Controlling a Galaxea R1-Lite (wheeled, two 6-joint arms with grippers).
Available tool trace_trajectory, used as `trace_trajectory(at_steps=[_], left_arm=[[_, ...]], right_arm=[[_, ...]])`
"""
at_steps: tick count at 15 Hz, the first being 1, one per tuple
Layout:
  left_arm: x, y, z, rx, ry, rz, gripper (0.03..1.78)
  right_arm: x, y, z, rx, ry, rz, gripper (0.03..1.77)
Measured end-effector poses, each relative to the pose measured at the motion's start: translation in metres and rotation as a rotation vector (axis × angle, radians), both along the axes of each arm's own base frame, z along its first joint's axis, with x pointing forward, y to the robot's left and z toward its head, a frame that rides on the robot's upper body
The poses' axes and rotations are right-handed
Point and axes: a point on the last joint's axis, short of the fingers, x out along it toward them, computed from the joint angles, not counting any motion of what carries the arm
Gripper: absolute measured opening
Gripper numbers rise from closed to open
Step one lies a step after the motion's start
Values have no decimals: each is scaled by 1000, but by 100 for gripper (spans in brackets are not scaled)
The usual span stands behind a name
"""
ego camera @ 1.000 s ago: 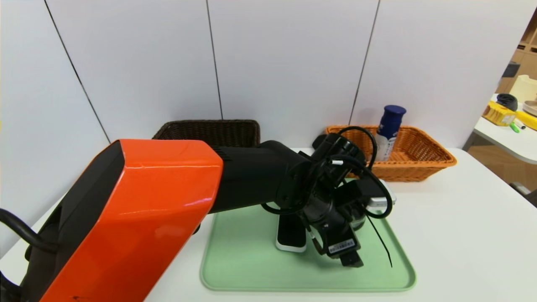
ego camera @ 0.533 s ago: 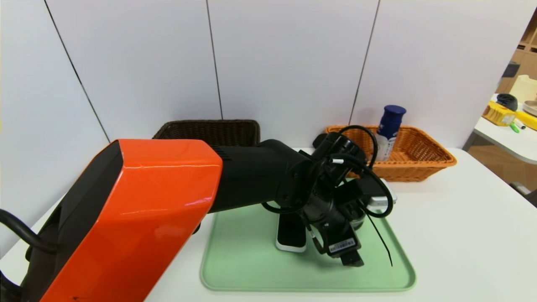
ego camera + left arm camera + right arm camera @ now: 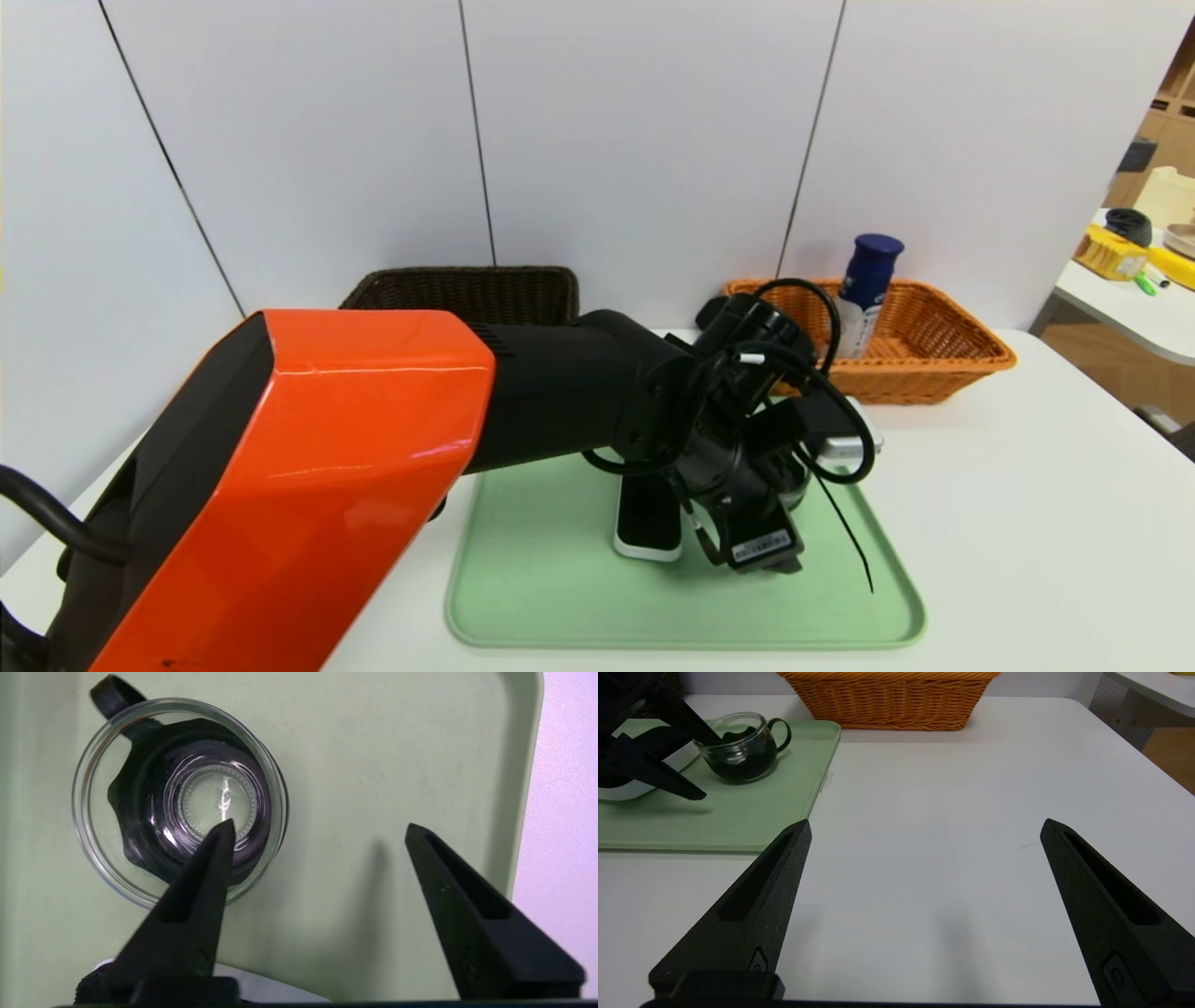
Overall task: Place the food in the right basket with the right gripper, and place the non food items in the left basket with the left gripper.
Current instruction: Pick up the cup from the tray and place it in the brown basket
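Note:
The white bottle with a dark blue cap (image 3: 866, 291) stands upright inside the orange-tan right basket (image 3: 943, 359). My left gripper (image 3: 318, 826) hangs open low over the green tray (image 3: 560, 579). One of its fingers (image 3: 205, 872) reaches inside the clear glass dish with a dark inside (image 3: 180, 798). The other finger stands outside the dish, over bare tray, so the dish's near wall lies between the jaws. The black-faced slab with a white base (image 3: 647, 518) lies on the tray beside the gripper. The dark brown left basket (image 3: 467, 294) sits behind the arm. My right gripper (image 3: 925, 822) is open over bare table.
The glass dish (image 3: 738, 749) has a small black handle pointing toward the orange basket (image 3: 887, 700). The orange-shelled left arm (image 3: 308, 485) crosses the left half of the head view. A side table with clutter (image 3: 1134, 261) stands at the far right.
The left gripper's fingers have come closer together around the dish's wall, and its lower finger has drawn in under the gripper body in the head view. The arm has hardly moved.

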Motion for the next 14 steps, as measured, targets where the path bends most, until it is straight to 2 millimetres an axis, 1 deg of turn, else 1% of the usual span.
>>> trace_trajectory(at_steps=[4,5,6,11,14], left_arm=[[0,0,0,-2,0,0,71],[0,0,0,-2,-1,0,17],[0,-1,1,-8,-5,-1,9],[0,1,3,-8,-6,0,9],[-1,3,14,-19,-36,16,9]], right_arm=[[0,0,0,0,0,0,169],[0,0,0,0,0,0,169],[0,0,0,0,0,0,169],[0,0,0,0,1,0,169],[0,0,0,0,0,0,169]])
